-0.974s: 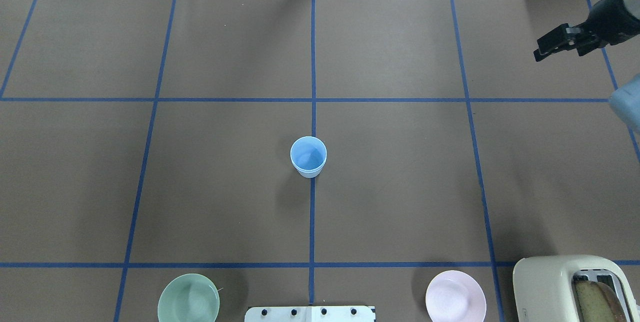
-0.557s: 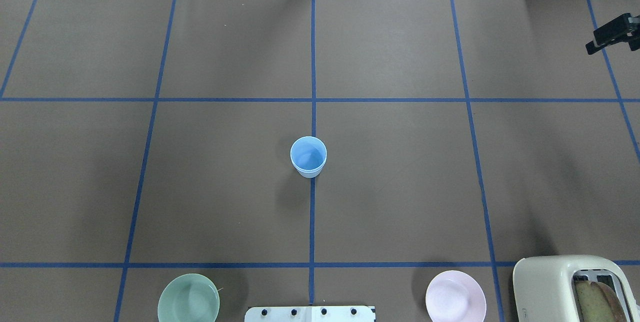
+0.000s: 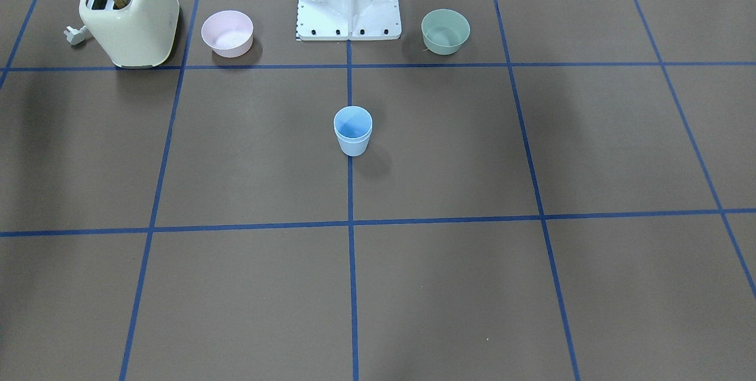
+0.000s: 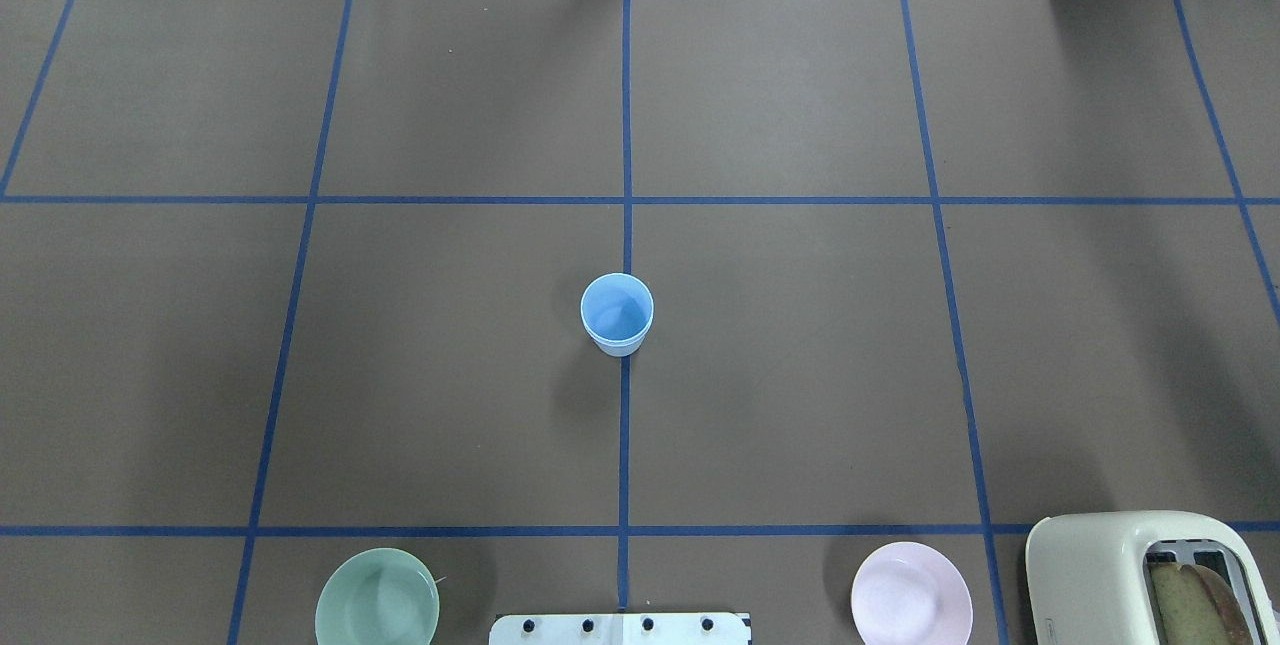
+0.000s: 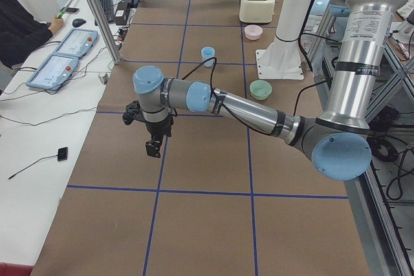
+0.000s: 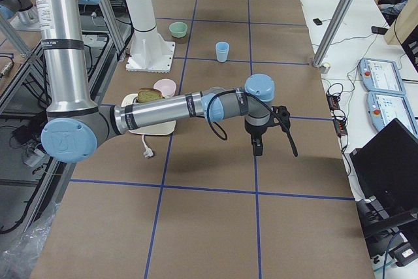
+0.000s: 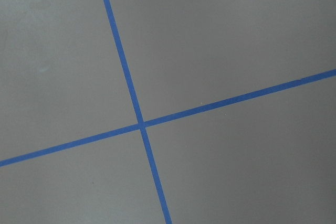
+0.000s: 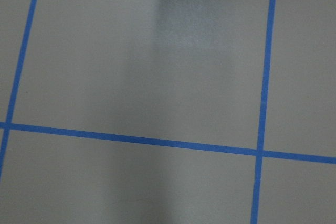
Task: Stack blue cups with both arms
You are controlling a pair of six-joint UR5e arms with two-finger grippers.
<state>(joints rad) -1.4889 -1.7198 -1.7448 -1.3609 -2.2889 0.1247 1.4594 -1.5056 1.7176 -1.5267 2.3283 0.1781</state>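
At table (image 4: 800, 375) centre | blue cups (image 4: 617, 313) nested | axis vertical, mouths up

Stacked cups (image 4: 617, 313) sit on the table (image 4: 800, 375) before the base stand (image 4: 620, 628).

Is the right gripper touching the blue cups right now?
Apart. The exterior right view shows the right gripper hanging over the table, with the blue cups standing much farther along it and bare brown surface between them.
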